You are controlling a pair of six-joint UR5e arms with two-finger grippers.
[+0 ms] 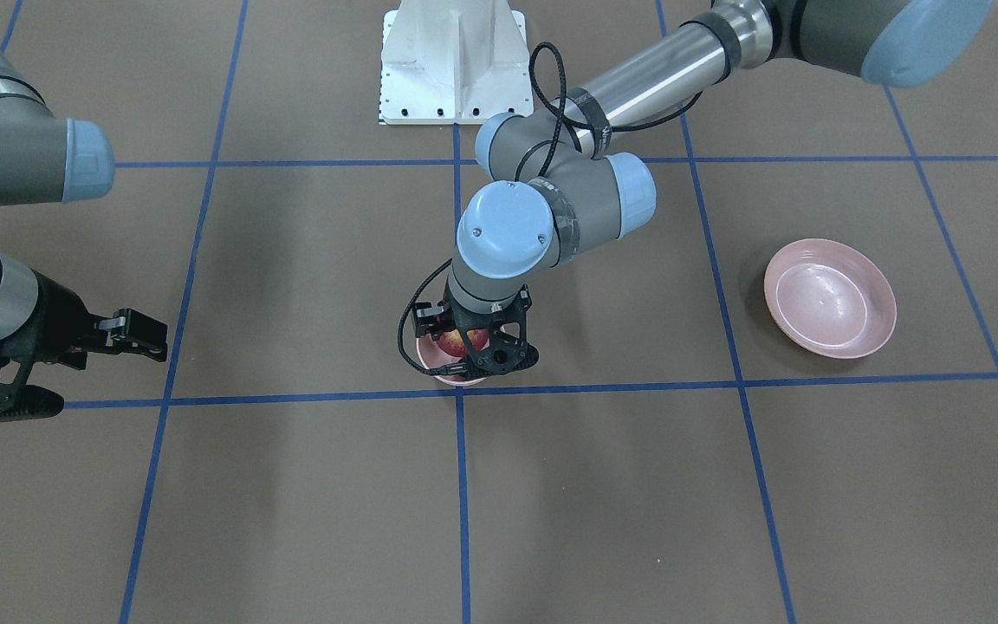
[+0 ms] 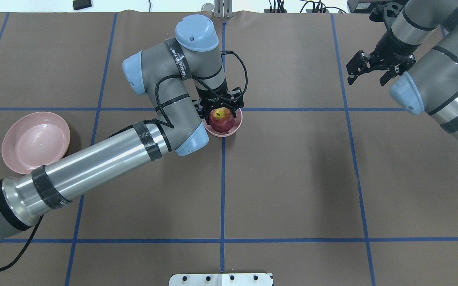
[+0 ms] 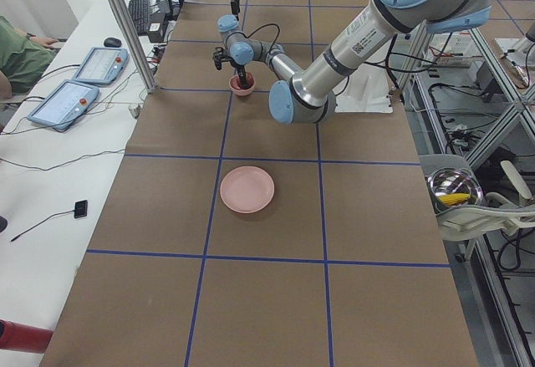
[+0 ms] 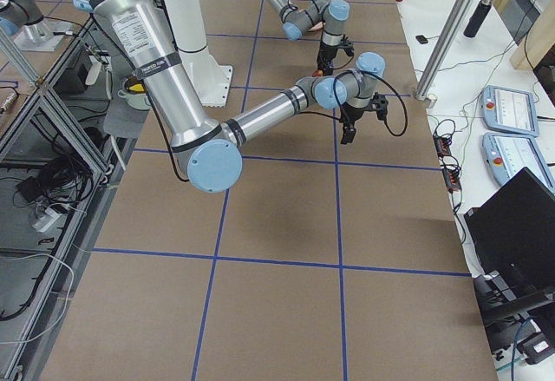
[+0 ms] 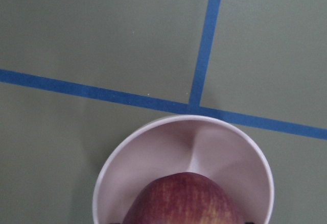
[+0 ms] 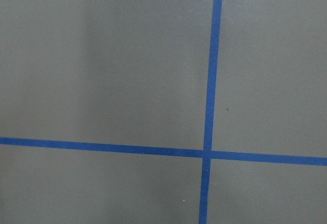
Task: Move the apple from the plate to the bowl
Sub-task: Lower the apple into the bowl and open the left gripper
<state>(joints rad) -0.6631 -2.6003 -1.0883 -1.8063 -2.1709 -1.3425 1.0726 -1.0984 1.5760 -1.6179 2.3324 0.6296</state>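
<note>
Robotics lab: tape-gridded table (image 2: 292, 178), teach pendants (image 3: 63, 104) on side bench, aluminium frame posts (image 3: 125, 28).

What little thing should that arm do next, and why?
My guess is that the left gripper should spread its fingers wide and lift straight up. The apple already sits inside the bowl, the plate is empty, and the fingers flank the apple. I cannot tell whether they grip it.
</note>
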